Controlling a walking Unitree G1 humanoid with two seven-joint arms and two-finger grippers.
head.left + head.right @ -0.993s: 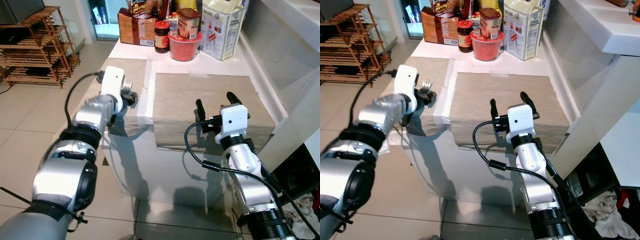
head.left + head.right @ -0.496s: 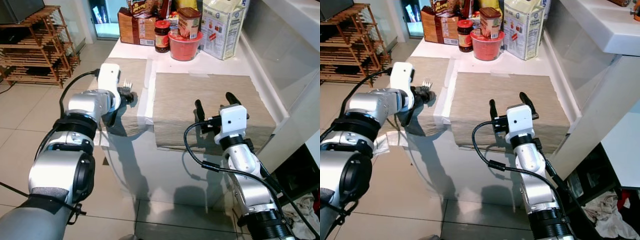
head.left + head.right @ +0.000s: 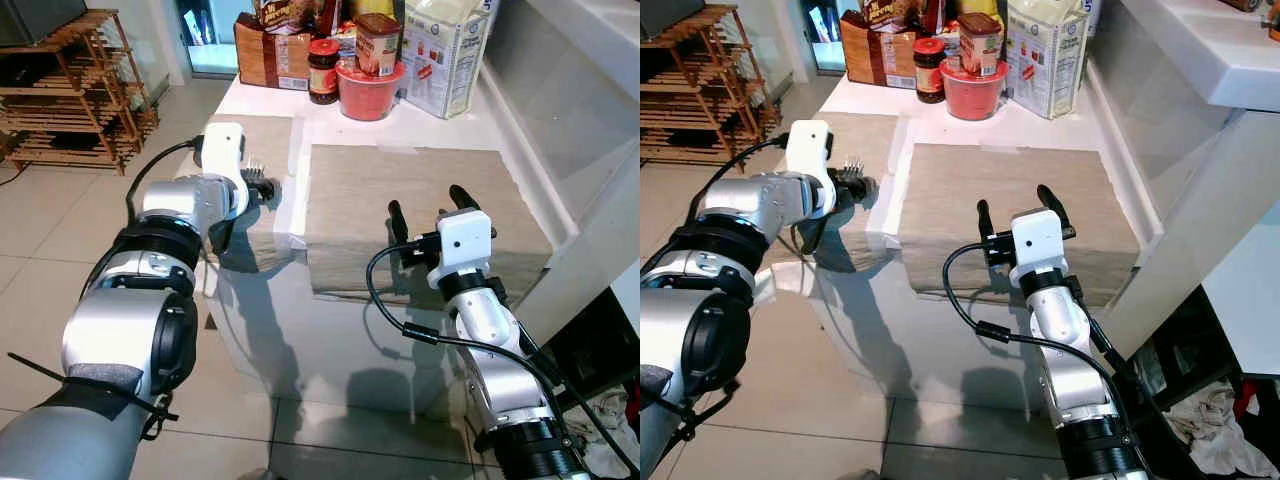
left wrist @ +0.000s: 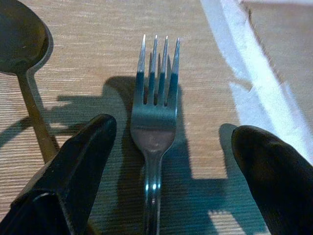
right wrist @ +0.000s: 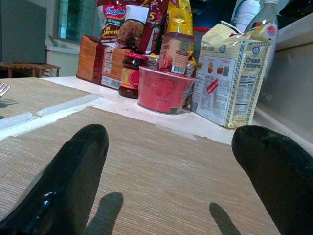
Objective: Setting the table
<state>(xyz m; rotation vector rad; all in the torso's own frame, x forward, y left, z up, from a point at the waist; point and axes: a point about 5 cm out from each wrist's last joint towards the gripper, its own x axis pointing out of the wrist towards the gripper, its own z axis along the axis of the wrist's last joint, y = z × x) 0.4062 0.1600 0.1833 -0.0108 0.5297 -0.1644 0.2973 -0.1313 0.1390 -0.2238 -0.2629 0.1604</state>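
Note:
A steel fork (image 4: pixel 155 112) lies on the left beige placemat (image 3: pixel 255 135), tines pointing away from me. My left gripper (image 3: pixel 262 188) hovers low over it, open, one black finger (image 4: pixel 83 156) on each side of the handle and not touching it. Beside it on the same mat lies a spoon (image 4: pixel 19 39). My right gripper (image 3: pixel 428 205) is open above the front part of the larger right placemat (image 3: pixel 420 170), with nothing between its fingers.
Groceries crowd the table's far end: a red bowl (image 3: pixel 366 95), a jar (image 3: pixel 323 72), a cracker bag (image 3: pixel 442 55) and a noodle box (image 3: pixel 270 55). A wooden rack (image 3: pixel 70 90) stands on the floor at left. A white counter (image 3: pixel 590 200) rises on the right.
The left wrist has shifted slightly over the fork, which has stayed in place on the mat. The right arm has barely moved.

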